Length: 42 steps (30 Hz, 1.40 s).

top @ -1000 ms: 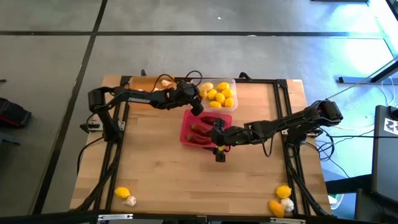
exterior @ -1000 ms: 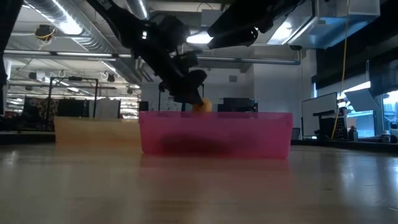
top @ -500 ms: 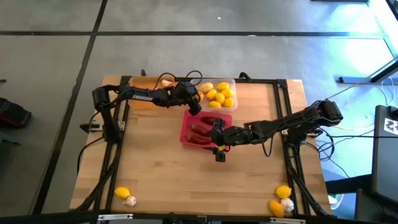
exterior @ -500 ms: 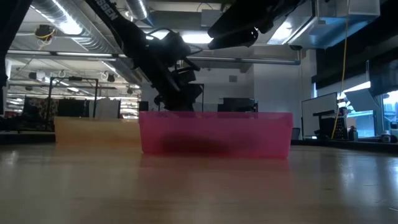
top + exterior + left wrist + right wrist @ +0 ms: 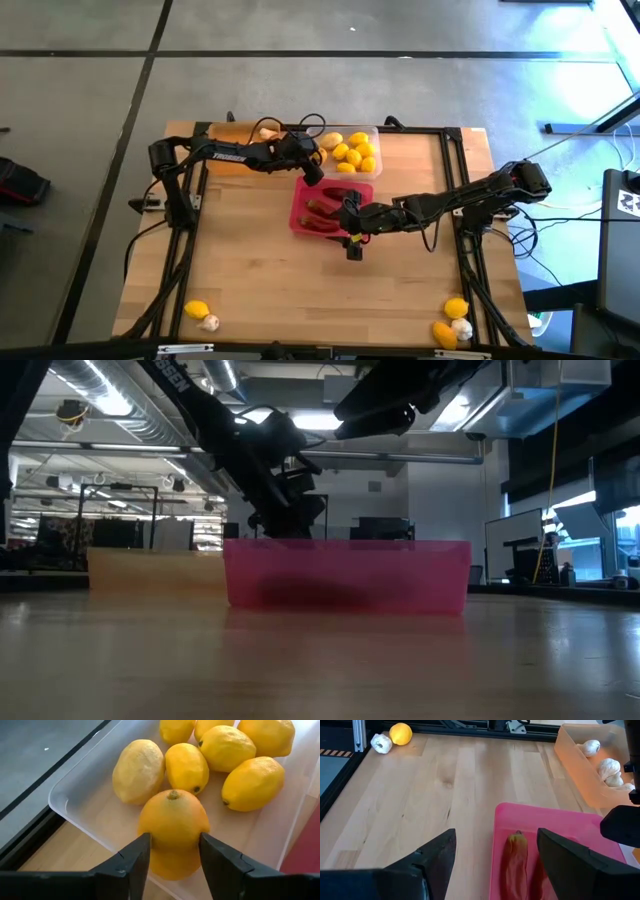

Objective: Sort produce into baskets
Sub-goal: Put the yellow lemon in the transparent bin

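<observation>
left pincer (image 5: 172, 857) over clear tray (image 5: 80, 802), fingers either side of orange lemon (image 5: 173, 832); lemon looks gripped or just let go, cannot tell which. more lemons (image 5: 187, 767) in tray just beyond it. right pincer (image 5: 495, 855) released, wide apart, hovering over near edge of pink tray (image 5: 550, 827); red chili (image 5: 516, 857) below, between fingers. orange tray (image 5: 585, 775) with garlic (image 5: 610, 767) farther off. stray lemon (image 5: 400, 733) and garlic bulb (image 5: 381, 743) on surface well beyond.

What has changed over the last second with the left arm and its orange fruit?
The left gripper dropped lower behind the pink tray, carrying the orange fruit down to the clear tray of lemons; its fingers remain either side of it. The right gripper stayed open above the pink tray.
</observation>
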Available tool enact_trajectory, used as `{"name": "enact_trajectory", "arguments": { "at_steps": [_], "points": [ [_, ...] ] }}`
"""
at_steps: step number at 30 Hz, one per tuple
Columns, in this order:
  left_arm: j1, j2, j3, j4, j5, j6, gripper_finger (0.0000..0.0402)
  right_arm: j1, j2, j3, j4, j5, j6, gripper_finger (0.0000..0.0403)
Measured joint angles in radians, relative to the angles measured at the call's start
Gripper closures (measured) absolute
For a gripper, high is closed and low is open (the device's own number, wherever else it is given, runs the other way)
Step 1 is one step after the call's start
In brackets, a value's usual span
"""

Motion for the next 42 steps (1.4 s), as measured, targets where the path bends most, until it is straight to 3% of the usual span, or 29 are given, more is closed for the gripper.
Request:
{"name": "enact_trajectory", "arguments": {
  "at_steps": [9, 20, 29, 35, 42],
  "points": [
    [-0.01, -0.033, -0.001, -0.022, -0.001, 0.01, 0.0189, 0.0, 0.0, 0.0, -0.007, 0.0, 0.0, 0.0133],
    [-0.117, -0.337, 0.035, -0.288, 0.002, 0.07, 0.0196, 0.0, 0.0, 0.0, -0.012, 0.0, 0.013, 0.0133],
    [-0.307, -0.537, 0.036, -0.501, 0.019, 0.067, 0.0196, 0.0, 0.0, -0.001, -0.018, 0.0, 0.014, 0.0133],
    [-0.465, -0.577, 0.036, -0.638, 0.11, 0.025, 0.0196, 0.0, 0.0, -0.001, -0.016, 0.0, 0.013, 0.0133],
    [-0.651, -0.577, 0.036, -0.742, 0.15, -0.145, 0.0196, -0.002, 0.0, -0.001, -0.015, 0.002, -0.004, 0.0133]
  ]
}}
